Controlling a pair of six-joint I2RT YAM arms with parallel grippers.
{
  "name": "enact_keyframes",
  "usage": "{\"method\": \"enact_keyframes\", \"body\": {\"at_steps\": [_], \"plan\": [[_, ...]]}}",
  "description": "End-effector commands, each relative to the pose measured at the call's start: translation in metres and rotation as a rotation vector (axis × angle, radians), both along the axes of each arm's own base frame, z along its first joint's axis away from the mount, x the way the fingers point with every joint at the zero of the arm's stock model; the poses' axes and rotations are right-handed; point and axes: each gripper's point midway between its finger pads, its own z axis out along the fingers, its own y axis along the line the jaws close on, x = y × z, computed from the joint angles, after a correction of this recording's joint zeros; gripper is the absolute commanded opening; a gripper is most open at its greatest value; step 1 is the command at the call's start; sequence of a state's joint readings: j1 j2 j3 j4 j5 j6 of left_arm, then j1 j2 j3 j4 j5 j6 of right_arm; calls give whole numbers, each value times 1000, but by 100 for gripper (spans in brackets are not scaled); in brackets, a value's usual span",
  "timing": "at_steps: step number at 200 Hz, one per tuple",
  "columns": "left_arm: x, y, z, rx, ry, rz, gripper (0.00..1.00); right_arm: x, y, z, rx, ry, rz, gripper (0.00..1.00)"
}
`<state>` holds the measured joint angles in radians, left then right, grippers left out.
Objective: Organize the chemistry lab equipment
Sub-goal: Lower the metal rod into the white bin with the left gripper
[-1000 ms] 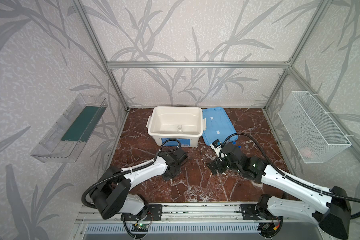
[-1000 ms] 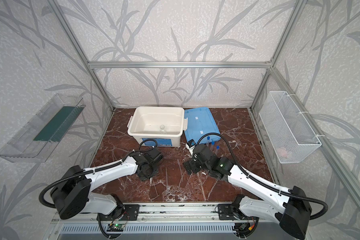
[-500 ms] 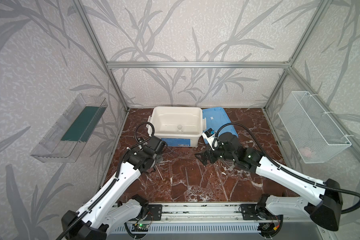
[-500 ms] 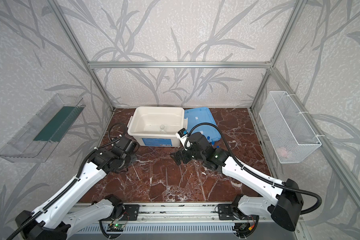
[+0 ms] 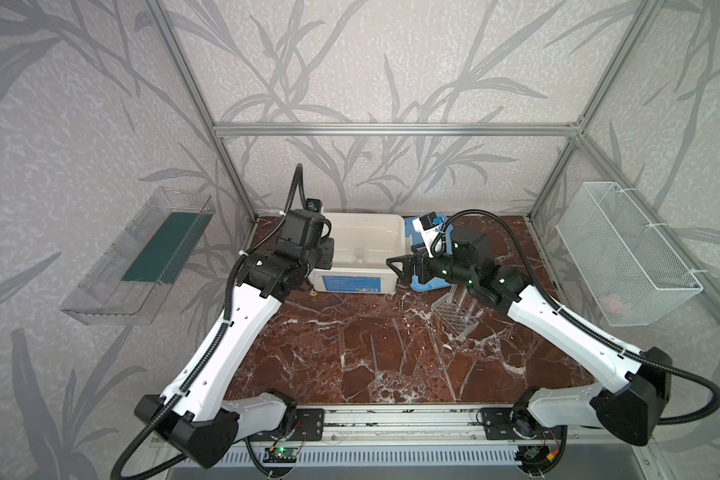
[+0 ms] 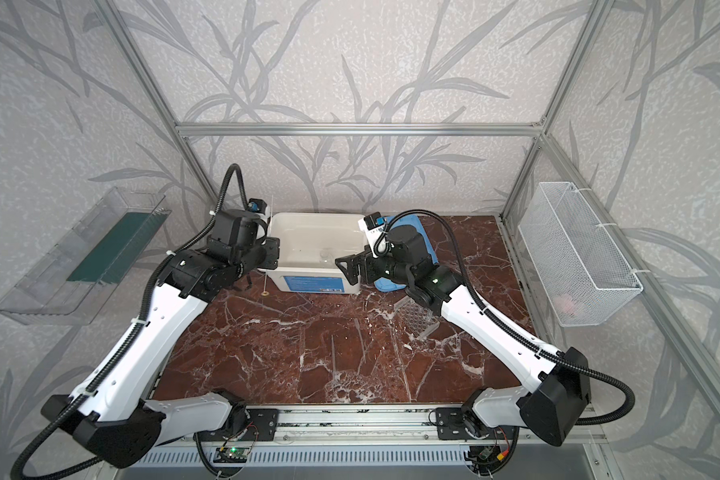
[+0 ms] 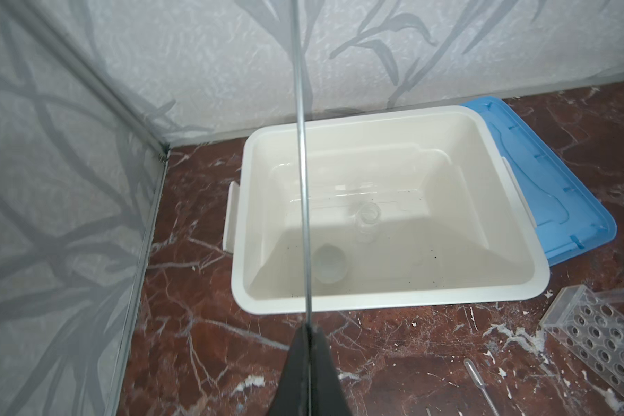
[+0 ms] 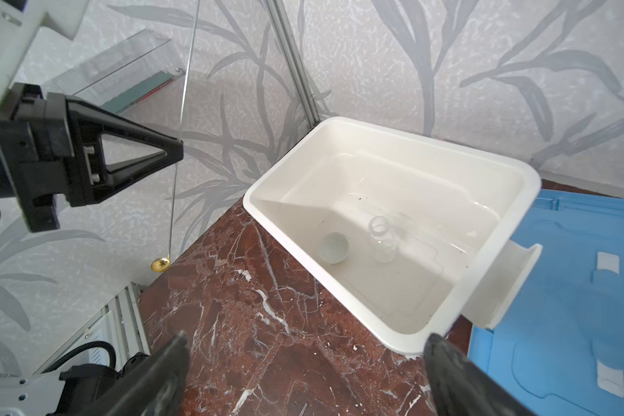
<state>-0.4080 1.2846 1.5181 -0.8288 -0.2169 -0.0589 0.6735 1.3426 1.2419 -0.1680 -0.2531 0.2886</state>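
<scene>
Left tool [image 7: 308, 329] is clenched on a brass-tipped thin metal rod [image 7: 302, 180], held upright above the red marbled desk [image 7: 375, 360] just beside the white plastic tub [image 7: 375, 299]. Right tool [image 8: 305, 345] is seen released near the tub. Before release, the rod is best carried over the rim and tilted flat, clear of the small white round dish [image 7: 328, 261] and small clear jar [image 7: 368, 216] inside.
</scene>
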Motion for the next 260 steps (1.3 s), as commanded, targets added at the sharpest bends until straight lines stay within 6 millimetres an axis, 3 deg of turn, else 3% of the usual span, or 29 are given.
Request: {"method": "enact_keyframes", "body": {"at_steps": [1, 28, 53, 95, 146, 195, 260], "plan": [[27, -28, 28, 108, -101, -278, 0, 5, -6, 21, 28, -78, 4, 99], [53, -40, 21, 199, -92, -430, 0, 16, -16, 17, 14, -76, -23, 99], [63, -57, 8, 234, -99, -641, 0, 22, -19, 14, 27, -75, -27, 99], [72, -74, -32, 360, -44, -902, 0, 25, -11, 6, 16, -90, 12, 99], [89, -90, -65, 323, -35, -1059, 0, 27, 5, 1, 15, -127, 96, 99], [81, -76, -134, 439, 140, -1165, 0, 36, -3, -7, -32, -138, 52, 98], [83, -75, -182, 481, 200, -1181, 0, 39, -8, -13, -30, -126, 27, 98]]}}
